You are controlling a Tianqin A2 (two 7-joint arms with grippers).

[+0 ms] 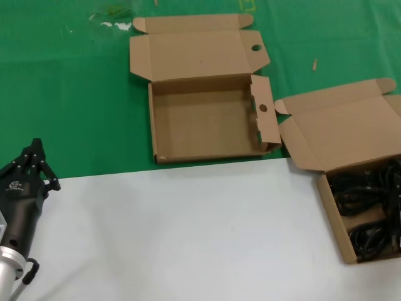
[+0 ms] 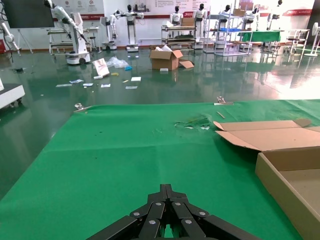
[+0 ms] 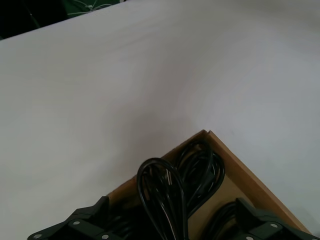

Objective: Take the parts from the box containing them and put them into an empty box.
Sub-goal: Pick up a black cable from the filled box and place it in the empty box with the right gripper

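Left arm low at the near left, its pincer (image 1: pixel 36 157) pointing forward, fingers closed to a point. Right pincer (image 3: pixel 172 227) spread wide, fingers (image 3: pixel 75 227) apart.

Even, bright overhead light fills the head view; the empty box (image 1: pixel 207 119) casts only a soft shadow inside its far wall. Behind the green cloth (image 2: pixel 125 150), the hall floor shows window glare. The cables (image 3: pixel 175 190) look slightly blurred.

small white logo on left arm (image 1: pixel 15 185), unreadable, no other legible text
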